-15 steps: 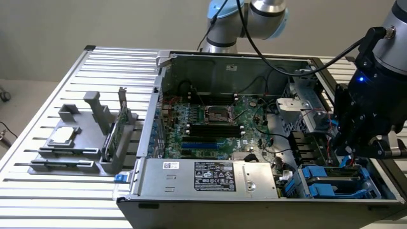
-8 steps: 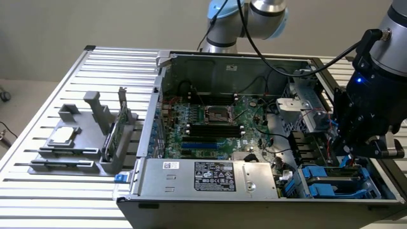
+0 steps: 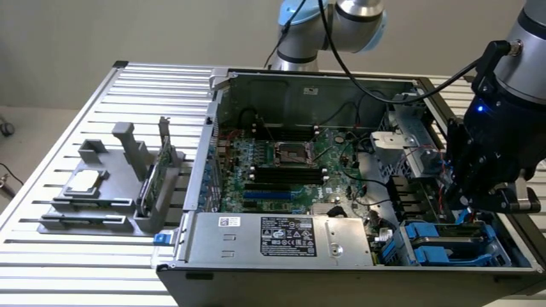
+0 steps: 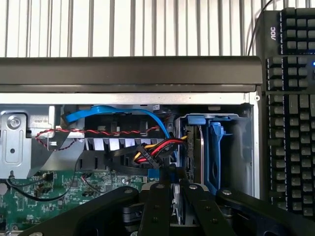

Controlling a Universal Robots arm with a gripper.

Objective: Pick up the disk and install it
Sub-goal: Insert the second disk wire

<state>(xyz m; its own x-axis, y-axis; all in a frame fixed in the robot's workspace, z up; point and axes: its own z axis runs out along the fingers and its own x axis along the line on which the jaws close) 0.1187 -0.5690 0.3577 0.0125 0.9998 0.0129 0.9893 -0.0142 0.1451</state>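
While my gripper (image 4: 175,196) hangs at the lower right of the exterior view, over the case's drive bay (image 3: 444,240), its fingers (image 4: 157,206) pinch something thin between them, not the disk. The disk is stiff, fairly heavy and shock-sensitive, I judge; the flat faces suit gripping, not the blue rails (image 4: 215,157).

A table (image 3: 94,96) of pale, ribbed metal slats carries everything; its slats run across the surface and catch a soft, even light with no hard shadows. Behind the table rises a plain, light beige wall (image 3: 128,29), bare and unmarked. Beside the table, at the exterior view's left edge, a strip of lighter floor (image 3: 25,128) shows below the wall, with a dark cable (image 3: 10,176) trailing just off the table's edge. In the wrist view, a black keyboard (image 4: 290,108) lies flat on the table's slats.
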